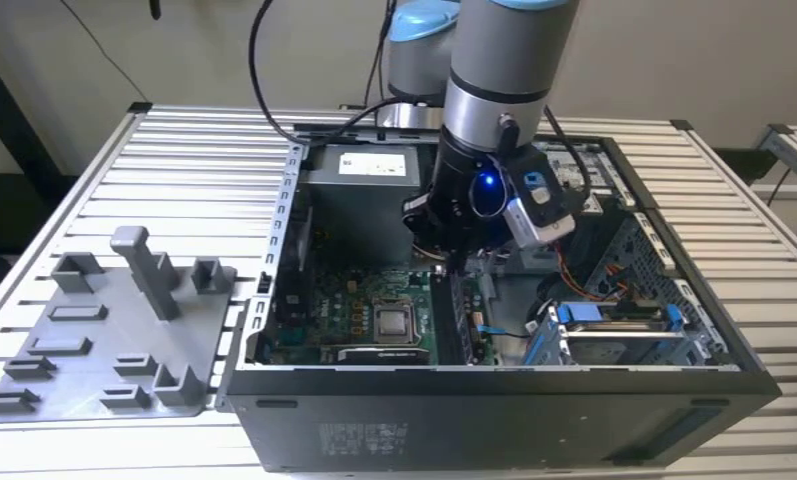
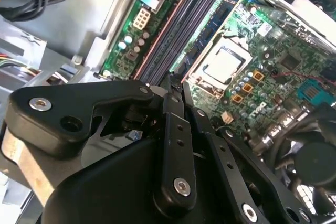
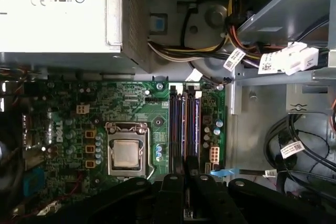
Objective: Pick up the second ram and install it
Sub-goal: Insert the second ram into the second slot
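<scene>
The second ram (image 3: 185,129) stands edge-on in the memory slots (image 3: 173,124) beside the CPU (image 3: 126,154); light, stiff, fragile, best held by its long edges; the gripper (image 3: 185,174), narrowed, appears to pinch its far end inside the computer case (image 1: 505,400).

My robotics lab: an opened computer case (image 1: 505,400) on a slatted metal table (image 1: 171,160), grey parts fixture (image 1: 105,330) alongside.
</scene>
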